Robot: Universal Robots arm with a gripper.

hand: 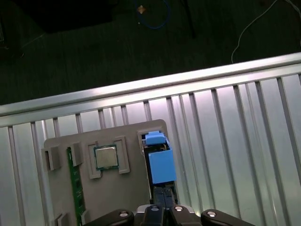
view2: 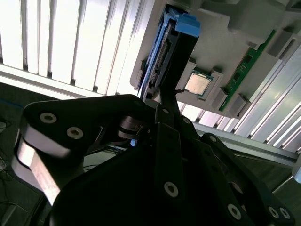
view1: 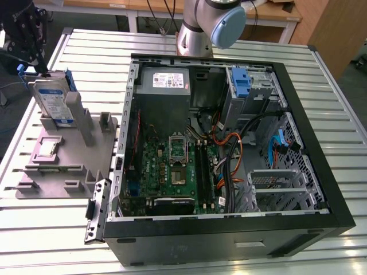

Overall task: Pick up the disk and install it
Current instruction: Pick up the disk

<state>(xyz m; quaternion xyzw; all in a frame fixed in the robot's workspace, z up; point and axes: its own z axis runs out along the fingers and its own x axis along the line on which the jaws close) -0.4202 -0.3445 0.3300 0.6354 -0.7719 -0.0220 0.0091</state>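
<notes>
Disk (view1: 53,102) on edge, upright in a grey holder (view1: 63,172) on the desk (view1: 57,240), beside the open computer case (view1: 338,212) toward the exterior view's left; gripper (view1: 35,63) at the disk's upper end. Second wrist view: the disk's long axis runs straight away from the gripper, past a processor chip (view2: 197,84). First wrist view: the disk's blue rail (hand: 162,165) lies directly ahead, in line with the gripper; whether the gripper is clamped on the disk or released cannot be told.
</notes>
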